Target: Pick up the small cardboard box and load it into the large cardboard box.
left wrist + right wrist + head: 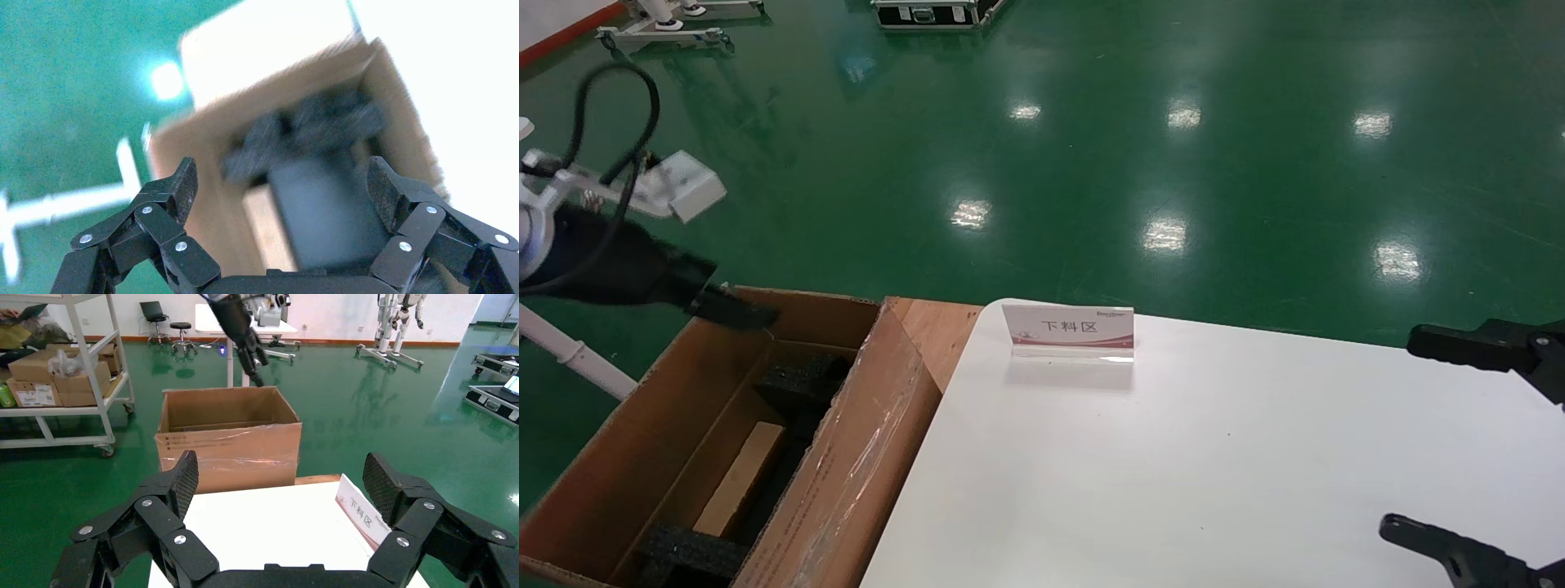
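The large cardboard box [846, 482] stands open at the table's left end, with black foam blocks [801, 380] inside. The small cardboard box [744, 478] lies flat at its bottom, between the foam blocks. My left gripper [735, 312] hangs over the box's far edge, open and empty. The left wrist view looks down past this gripper [281, 177] into the large box [208, 202] and shows the small box [269, 226] as a light-brown strip. My right gripper [1406, 433] is open and empty over the table's right edge. It also shows in the right wrist view [281, 471].
A white table [1214, 457] carries a small sign stand [1068, 331] near its far edge. A wooden board [936, 327] sits between table and box. The right wrist view shows the large box [229, 441], the sign [361, 517], a shelf cart [61, 373] and green floor.
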You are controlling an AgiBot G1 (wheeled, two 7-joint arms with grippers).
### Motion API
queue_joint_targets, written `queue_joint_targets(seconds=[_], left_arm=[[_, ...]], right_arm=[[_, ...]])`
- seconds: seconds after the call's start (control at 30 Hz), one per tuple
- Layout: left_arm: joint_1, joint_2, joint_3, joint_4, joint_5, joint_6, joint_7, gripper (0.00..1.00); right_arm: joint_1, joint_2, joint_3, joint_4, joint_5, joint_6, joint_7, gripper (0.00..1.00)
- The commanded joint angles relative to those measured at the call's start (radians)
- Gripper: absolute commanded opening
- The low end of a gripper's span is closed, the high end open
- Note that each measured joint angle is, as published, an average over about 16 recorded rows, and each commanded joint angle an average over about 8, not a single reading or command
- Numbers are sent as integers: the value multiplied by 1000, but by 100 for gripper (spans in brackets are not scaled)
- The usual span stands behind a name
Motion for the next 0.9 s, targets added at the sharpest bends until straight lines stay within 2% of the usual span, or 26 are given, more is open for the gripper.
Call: queue_joint_targets(seconds=[0.03, 0.23, 0.37, 0.9], left_arm=[[-39, -41, -24, -53, -22, -12, 41, 100], [-49, -54, -54, -75, -33, -8, 94, 100], [4, -46, -123, -75, -56, 9, 133, 100], [437, 32, -630, -56, -242, 125, 383, 100]], right_arm=[[0, 0, 0, 0, 0, 0, 0, 100], [0, 0, 0, 0, 0, 0, 0, 100], [0, 0, 0, -1, 0, 0, 0, 100], [0, 0, 0, -1, 0, 0, -1, 100]])
